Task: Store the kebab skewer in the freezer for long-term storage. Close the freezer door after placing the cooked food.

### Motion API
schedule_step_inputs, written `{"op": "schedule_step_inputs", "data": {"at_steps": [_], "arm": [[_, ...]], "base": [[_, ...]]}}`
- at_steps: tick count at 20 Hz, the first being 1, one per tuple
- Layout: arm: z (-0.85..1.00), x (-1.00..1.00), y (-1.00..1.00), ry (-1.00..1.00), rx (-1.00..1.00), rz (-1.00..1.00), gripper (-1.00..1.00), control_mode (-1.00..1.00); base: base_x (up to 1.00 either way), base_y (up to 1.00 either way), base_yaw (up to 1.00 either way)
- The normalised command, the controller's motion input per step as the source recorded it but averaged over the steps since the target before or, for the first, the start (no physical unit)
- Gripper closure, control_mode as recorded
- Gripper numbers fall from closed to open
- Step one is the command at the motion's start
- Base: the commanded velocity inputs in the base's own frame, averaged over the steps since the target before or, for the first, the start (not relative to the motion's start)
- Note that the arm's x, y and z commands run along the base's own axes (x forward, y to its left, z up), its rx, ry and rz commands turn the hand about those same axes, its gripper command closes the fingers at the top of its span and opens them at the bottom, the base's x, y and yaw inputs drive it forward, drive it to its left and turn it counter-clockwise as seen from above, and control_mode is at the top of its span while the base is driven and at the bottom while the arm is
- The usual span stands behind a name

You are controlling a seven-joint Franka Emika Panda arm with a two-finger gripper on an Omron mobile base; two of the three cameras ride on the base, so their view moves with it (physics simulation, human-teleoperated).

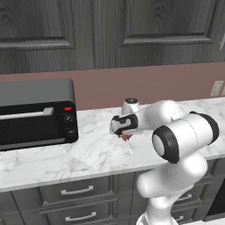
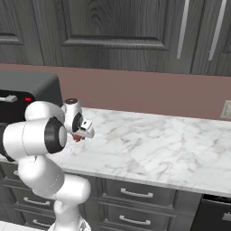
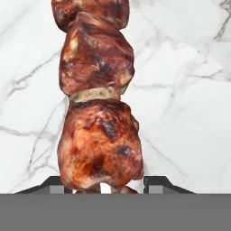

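Item: kebab skewer [image 3: 97,113], clamped in my pincer [image 3: 103,186], frame centre, just above marble table [image 1: 57,160]. Nearby: black toaster oven [image 1: 35,114], left edge; dark cabinets [image 2: 113,31] above.

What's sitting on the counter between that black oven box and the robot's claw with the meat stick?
Nothing: in the left base view, bare marble counter separates the toaster oven from the gripper holding the kebab skewer.

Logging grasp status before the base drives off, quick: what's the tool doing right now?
Tool: closed on the kebab skewer, whose meat chunks sit between the two dark fingertips, above the marble counter.
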Motion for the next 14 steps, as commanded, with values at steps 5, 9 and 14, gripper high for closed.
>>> {"op": "schedule_step_inputs", "data": {"at_steps": [5,9,14], "arm": [[0.53,-0.25,-0.84,-0.01,0.01,-0.1,1.0,-1.0],[0.67,-0.41,-0.39,0.0,0.0,-0.09,1.0,-1.0],[0.48,-0.6,-0.3,-0.01,0.0,-0.04,1.0,-1.0]], "base": [[0.0,0.0,0.0],[0.0,0.0,0.0],[0.0,0.0,0.0]]}}
